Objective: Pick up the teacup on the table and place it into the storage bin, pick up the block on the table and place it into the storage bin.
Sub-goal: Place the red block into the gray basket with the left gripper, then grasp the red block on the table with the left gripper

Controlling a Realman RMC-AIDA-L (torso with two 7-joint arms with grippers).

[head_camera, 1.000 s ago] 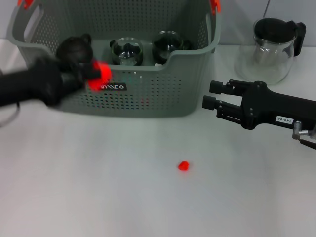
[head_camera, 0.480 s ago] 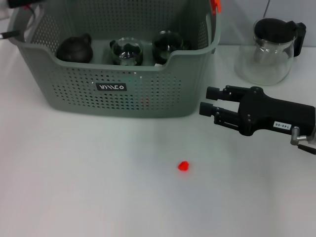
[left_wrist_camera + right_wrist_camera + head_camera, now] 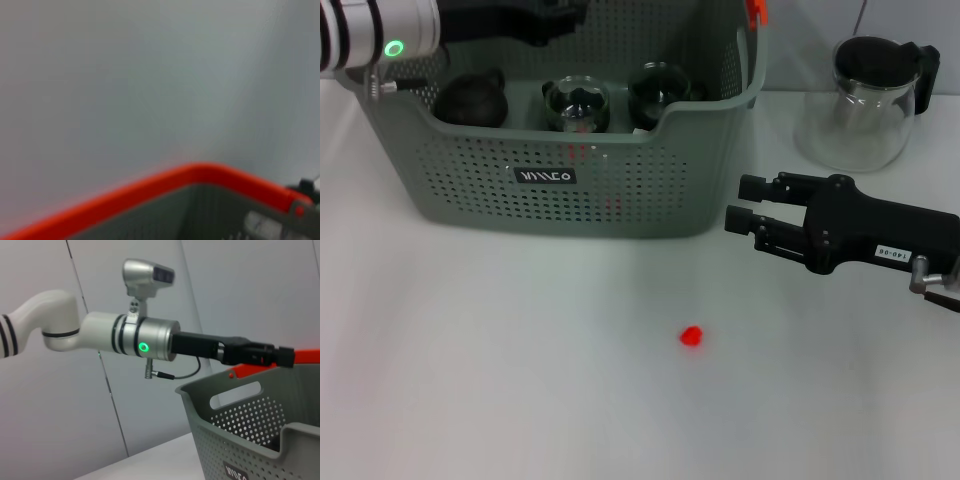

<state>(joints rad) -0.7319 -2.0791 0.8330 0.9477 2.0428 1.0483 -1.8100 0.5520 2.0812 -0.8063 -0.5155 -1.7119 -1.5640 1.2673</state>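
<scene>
The grey-green storage bin (image 3: 620,190) stands at the back of the table and also shows in the right wrist view (image 3: 250,425). Inside it are a dark teapot-like pot (image 3: 470,98) and two glass teacups (image 3: 577,104). A small red block (image 3: 692,336) lies on the table in front of the bin. My right gripper (image 3: 745,201) is open and empty, to the right of the bin and behind the block. My left gripper (image 3: 555,15) reaches over the bin's back left and also shows in the right wrist view (image 3: 282,356).
A glass pitcher with a black lid (image 3: 865,100) stands at the back right, behind my right arm. The bin's red-orange handle shows along the bottom of the left wrist view. White tabletop surrounds the block.
My left arm has swung from the bin's front left to over its back. The right gripper has barely shifted. The block has not moved.
</scene>
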